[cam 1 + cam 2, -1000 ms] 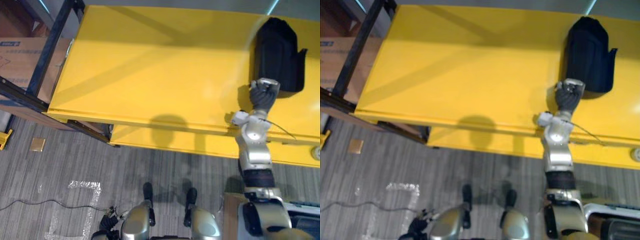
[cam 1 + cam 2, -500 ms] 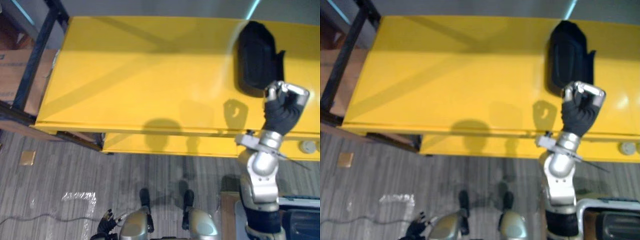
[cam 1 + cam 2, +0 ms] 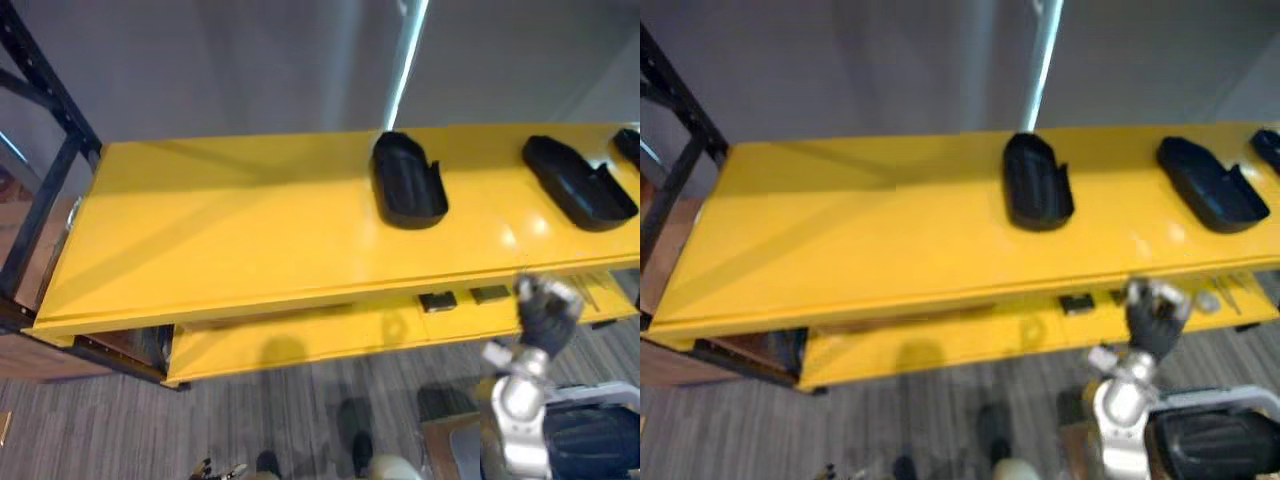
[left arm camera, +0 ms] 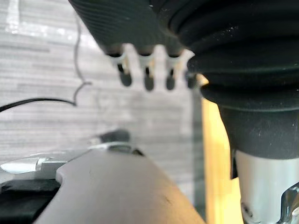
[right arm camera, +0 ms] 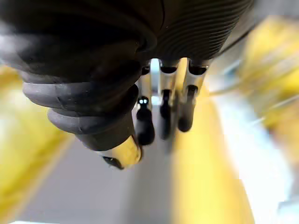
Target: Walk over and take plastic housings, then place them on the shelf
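A black plastic housing (image 3: 408, 180) lies on the yellow top shelf (image 3: 220, 240), near its middle. A second housing (image 3: 580, 182) lies further right, and the end of a third (image 3: 630, 145) pokes in at the right edge. My right hand (image 3: 545, 310) hangs in front of the shelf's front edge, below and between the first two housings, touching none. In the right wrist view its fingers (image 5: 163, 107) are loosely stretched with nothing in them. My left hand's fingers (image 4: 147, 70) hang straight over the grey floor, empty.
A lower yellow shelf (image 3: 300, 335) carries two small dark parts (image 3: 437, 300). A black upright frame (image 3: 45, 190) stands at the left end, with a grey wall behind. A dark object in a light-rimmed box (image 3: 1210, 440) sits at the lower right.
The camera has shifted, so more of the shelf and more housings show. My right hand has drawn back from beside the housing to below the shelf edge, and its fist has loosened.
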Motion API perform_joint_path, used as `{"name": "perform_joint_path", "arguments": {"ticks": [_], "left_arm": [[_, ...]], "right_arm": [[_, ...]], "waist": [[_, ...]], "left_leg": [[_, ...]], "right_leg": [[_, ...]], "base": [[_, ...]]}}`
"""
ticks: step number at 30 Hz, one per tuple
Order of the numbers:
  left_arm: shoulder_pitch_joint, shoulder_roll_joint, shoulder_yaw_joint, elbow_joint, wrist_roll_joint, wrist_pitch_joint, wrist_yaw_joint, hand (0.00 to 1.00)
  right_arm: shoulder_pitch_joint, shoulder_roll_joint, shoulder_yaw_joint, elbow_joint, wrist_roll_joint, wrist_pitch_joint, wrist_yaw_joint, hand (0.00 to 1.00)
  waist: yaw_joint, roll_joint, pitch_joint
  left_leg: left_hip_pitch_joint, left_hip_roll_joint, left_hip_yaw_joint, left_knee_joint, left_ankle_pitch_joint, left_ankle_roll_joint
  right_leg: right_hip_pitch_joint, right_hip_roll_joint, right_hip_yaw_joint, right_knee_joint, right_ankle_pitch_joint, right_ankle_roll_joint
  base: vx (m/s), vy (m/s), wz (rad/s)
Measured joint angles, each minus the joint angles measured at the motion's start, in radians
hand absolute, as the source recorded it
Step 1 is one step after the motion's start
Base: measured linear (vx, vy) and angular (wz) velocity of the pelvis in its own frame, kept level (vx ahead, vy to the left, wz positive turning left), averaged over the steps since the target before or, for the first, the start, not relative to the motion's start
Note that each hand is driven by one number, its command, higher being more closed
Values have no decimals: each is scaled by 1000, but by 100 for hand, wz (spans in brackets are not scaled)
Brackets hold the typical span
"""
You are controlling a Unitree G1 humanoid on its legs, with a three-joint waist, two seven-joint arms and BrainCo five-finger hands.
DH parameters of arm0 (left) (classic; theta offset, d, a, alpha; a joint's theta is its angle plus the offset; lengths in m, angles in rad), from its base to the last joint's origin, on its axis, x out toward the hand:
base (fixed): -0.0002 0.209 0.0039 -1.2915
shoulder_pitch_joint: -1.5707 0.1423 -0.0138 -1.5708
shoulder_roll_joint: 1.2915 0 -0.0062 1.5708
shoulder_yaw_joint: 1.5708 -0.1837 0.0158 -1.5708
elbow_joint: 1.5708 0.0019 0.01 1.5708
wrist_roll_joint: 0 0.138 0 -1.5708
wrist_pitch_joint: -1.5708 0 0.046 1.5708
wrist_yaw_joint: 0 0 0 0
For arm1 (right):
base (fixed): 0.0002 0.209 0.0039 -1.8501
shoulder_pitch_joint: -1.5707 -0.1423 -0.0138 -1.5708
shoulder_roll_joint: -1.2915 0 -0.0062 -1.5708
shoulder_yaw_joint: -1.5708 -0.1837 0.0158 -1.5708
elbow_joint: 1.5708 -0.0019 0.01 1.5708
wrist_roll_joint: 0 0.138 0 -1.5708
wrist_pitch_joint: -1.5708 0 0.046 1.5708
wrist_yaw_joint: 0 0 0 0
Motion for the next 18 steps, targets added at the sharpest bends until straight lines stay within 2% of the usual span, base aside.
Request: {"name": "perform_joint_path", "arguments": {"ticks": [2, 3, 5, 7, 10, 14, 18], "left_arm": [[0, -10, 2, 1, 1, 11, -2, 0], [-2, -15, 11, 1, 3, 21, -6, 0], [-4, -16, 12, -1, 39, 46, -10, 0], [-12, -15, 19, -11, 70, 66, -21, 0], [-34, -5, 34, -15, 116, 108, -30, 0], [-43, 8, 30, -16, 131, 123, -32, 0], [-45, 9, 30, -18, 157, 122, -35, 0]], "right_arm": [[35, 19, -5, 108, 2, -2, 2, 0], [53, 31, -10, 173, 10, -4, 10, 0], [70, 46, -36, 273, 47, -4, 55, 0], [78, 49, -46, 367, 108, 2, 128, 0], [76, 65, -44, 481, 109, 20, 232, 0], [58, 68, -42, 544, 109, 34, 287, 0], [19, 62, -42, 602, 110, 34, 313, 0]], "waist": [[0, 14, -15], [-1, 13, -18], [-1, 16, -26], [0, 11, -45], [2, -4, -61], [1, -23, -69], [2, -28, -73]], "left_leg": [[11, 1, 22, 0, -8, -1], [25, 3, 44, 0, -16, -5], [50, 6, 74, 0, -23, -12], [51, 2, 78, 0, -26, -9], [63, -3, 104, -1, -26, -8], [85, -7, 129, -1, -27, -8], [107, -6, 188, 0, -31, -14]], "right_leg": [[4, -1, 10, 0, 0, 1], [13, -1, 17, -1, 0, 1], [35, -3, 18, -1, -1, 2], [35, -8, 19, -1, -2, 4], [35, -12, 35, 2, 0, 7], [41, -11, 61, 2, 2, 10], [31, -2, 110, 0, 11, 15]], "base": [[-10, 20, -22], [8, 30, -21], [16, 31, -10], [4, 12, -2], [4, 24, -14], [-17, 2, -18], [-48, -11, -37]]}}
